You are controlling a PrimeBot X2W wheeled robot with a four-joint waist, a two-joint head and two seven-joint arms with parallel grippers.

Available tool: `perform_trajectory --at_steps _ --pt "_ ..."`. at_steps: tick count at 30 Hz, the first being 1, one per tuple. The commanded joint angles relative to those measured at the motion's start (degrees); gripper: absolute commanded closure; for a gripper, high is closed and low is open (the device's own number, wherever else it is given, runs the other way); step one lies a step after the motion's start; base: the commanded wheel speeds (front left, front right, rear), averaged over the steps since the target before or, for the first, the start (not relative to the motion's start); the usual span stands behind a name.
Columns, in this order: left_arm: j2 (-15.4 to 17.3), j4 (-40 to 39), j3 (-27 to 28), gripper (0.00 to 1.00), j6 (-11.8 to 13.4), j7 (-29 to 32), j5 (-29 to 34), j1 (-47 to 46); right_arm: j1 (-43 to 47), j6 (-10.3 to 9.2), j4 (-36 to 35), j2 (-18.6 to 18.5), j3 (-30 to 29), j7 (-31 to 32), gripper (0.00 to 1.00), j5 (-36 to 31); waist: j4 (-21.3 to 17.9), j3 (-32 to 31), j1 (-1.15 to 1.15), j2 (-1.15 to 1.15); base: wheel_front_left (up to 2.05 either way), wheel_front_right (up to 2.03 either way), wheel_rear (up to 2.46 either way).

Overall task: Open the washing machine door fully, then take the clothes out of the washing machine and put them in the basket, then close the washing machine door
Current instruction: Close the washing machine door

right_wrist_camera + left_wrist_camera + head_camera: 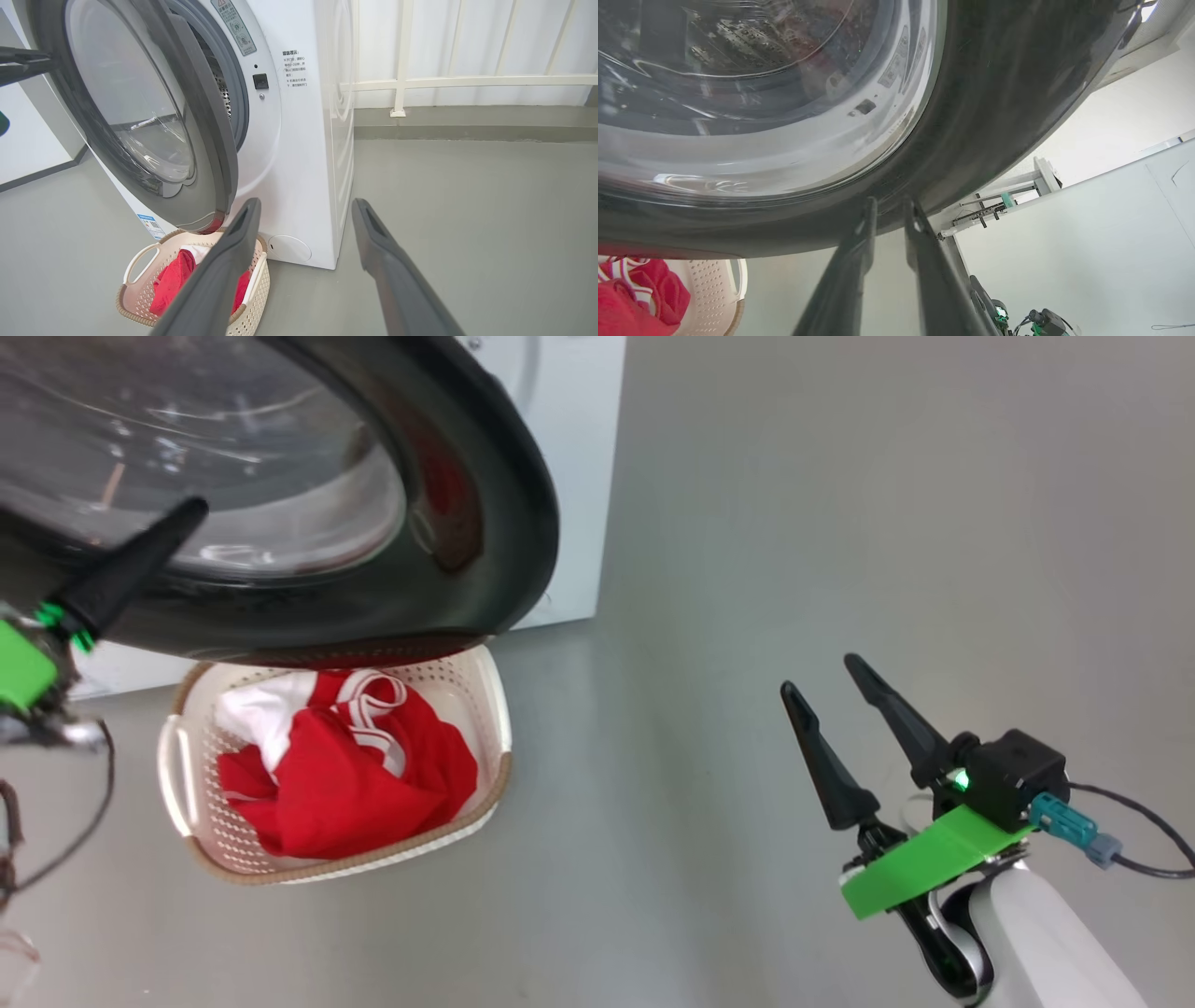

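The washing machine door (504, 523) stands partly open, its black rim and glass bowl hanging over the basket (495, 709). The clothes (355, 775), red with white trim, lie in the basket. My left gripper (889, 207) has its tips at the door's black rim (994, 116), fingers slightly parted with nothing between them; one finger (131, 569) lies across the rim. In the right wrist view, the left gripper (46, 65) meets the door's (201, 140) outer edge. My right gripper (822, 677) hangs open over bare floor, right of the washing machine (299, 163) and basket (135, 261).
Grey floor (747, 523) stretches wide to the right of the machine. A white railing (402, 84) runs along the back wall. A dark cable (1148, 831) trails from the right wrist. A pale wall panel (1087, 242) stands beyond the door.
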Motion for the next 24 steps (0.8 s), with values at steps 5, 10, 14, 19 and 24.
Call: perform_trajectory --at_steps 5,10,14,19,24 --pt "2.7 -3.5 1.7 0.00 -0.2 -4.1 0.5 5.2 2.1 0.09 -1.0 -1.1 0.6 -0.4 0.00 0.7 3.3 -3.0 0.00 0.00 0.00 0.00 0.00" --pt "2.8 -5.0 1.4 0.00 -0.2 -9.1 1.7 10.9 3.5 0.09 -1.0 -1.9 0.1 -0.4 0.00 0.9 5.1 -4.1 0.00 0.00 0.00 0.00 0.00" --pt "2.8 -6.5 1.1 0.00 -0.2 -13.3 1.9 15.4 4.6 0.09 -1.1 -2.5 -0.4 -0.4 0.00 1.1 6.0 -5.0 0.00 0.00 0.00 0.00 0.00" --pt "3.3 -8.1 1.0 0.00 -0.2 -19.1 2.6 21.4 6.3 0.09 -1.1 -3.3 -1.0 -0.4 0.00 1.3 6.5 -5.8 0.00 0.00 0.00 0.00 0.00" --pt "4.3 -8.2 -0.3 0.00 -0.2 -25.3 4.6 26.8 7.7 0.09 -1.2 -3.7 -1.9 -0.4 0.00 1.5 6.5 -6.2 0.00 0.00 0.00 0.00 0.00"
